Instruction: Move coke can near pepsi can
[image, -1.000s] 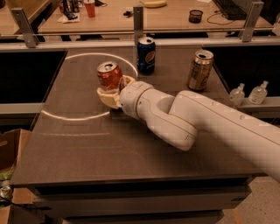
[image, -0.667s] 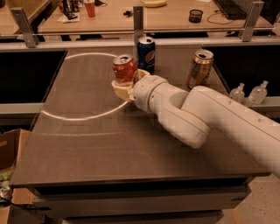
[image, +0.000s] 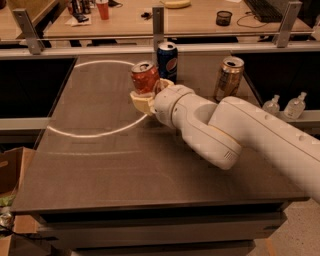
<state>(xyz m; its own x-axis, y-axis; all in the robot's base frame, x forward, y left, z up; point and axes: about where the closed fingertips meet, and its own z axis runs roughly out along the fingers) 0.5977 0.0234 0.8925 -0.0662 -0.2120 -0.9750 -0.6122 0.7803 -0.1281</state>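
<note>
Single arm (image: 240, 130) comes in from the lower right across the bench (image: 100, 165). The gripper (image: 150, 93) sits at the far middle of the bench, jaws clenched on the coke can (image: 144, 78). The tan jaws hug the can's lower half, one on each side, and the top half with its silver rim sticks up clear above them. The can leans slightly. Can't tell whether its base touches the bench or rides just over it.

The pepsi can (image: 167, 61) stands upright just beyond the jaws and a bit to their right, near the coke can; from this angle it is unclear if there is a gap or contact. A gold-tan can (image: 228, 78) stands well off to the right of the jaws, past the wrist; not part of the task. A white light ring (image: 90, 134) lies on the bench mostly left of the jaws, reaching both beyond and nearer than them.

Handling judgement: tab is open, so probably empty or part full, meaning light, thin-walled and easy to dent. The sides are smooth and could slip under a loose squeeze. The low grip looks good: stiffer near the base, less tipping. A firm, not crushing, hold suits it.

Task looks almost done, since the coke can is already near the pepsi can. What's left is likely to set it flat and let go without knocking the pepsi can, the main risk given how close it stands.
</note>
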